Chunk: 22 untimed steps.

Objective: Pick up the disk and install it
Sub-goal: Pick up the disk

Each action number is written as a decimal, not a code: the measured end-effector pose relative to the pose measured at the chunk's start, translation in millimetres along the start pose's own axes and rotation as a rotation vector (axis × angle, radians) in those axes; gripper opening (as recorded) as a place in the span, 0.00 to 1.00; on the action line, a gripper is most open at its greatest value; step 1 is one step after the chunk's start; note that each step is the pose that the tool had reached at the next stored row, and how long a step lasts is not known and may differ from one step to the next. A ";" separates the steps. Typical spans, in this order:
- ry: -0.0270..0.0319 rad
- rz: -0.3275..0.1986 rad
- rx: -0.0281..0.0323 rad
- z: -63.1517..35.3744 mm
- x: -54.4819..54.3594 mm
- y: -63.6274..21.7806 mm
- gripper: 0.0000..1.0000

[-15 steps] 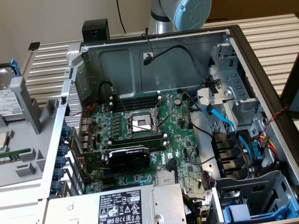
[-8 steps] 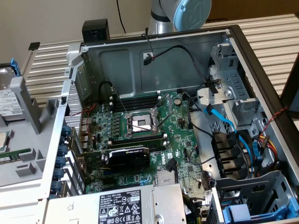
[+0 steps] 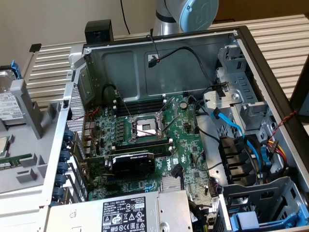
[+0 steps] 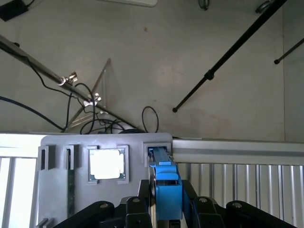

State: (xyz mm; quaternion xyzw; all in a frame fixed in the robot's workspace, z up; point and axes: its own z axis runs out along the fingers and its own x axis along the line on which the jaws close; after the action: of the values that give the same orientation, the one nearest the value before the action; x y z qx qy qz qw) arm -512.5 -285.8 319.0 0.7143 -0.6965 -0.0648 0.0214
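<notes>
The disk (image 3: 7, 104) stands upright in the grey holder (image 3: 30, 104), at 9 o'clock of the open case (image 3: 270, 63). Gripper (image 4: 167, 187) fingers flank its blue rail, apparently clamped; contact uncertain. Pickup unfinished, install outstanding.

Silver arm (image 3: 163, 19), blue cap (image 3: 199, 12), black gripper (image 4: 166, 199)

A grey arm joint (image 3: 193, 12) with a pale blue cap is seen at the exterior view's upper edge. In the wrist view, the black pincer (image 4: 166, 192) is pressed against both sides of the disk (image 4: 165, 173).
</notes>
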 end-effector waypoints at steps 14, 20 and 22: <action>0.0007 0.000 0.0017 5.2 0.4 -1.6 0.38; 0.0018 -0.002 0.0415 6.9 0.5 -0.8 0.38; 0.0018 -0.003 0.0456 7.2 0.5 -0.1 0.38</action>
State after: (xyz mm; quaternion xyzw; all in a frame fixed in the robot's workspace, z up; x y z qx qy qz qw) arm -513.3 -285.9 311.9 0.7157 -0.6967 -0.0483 0.0057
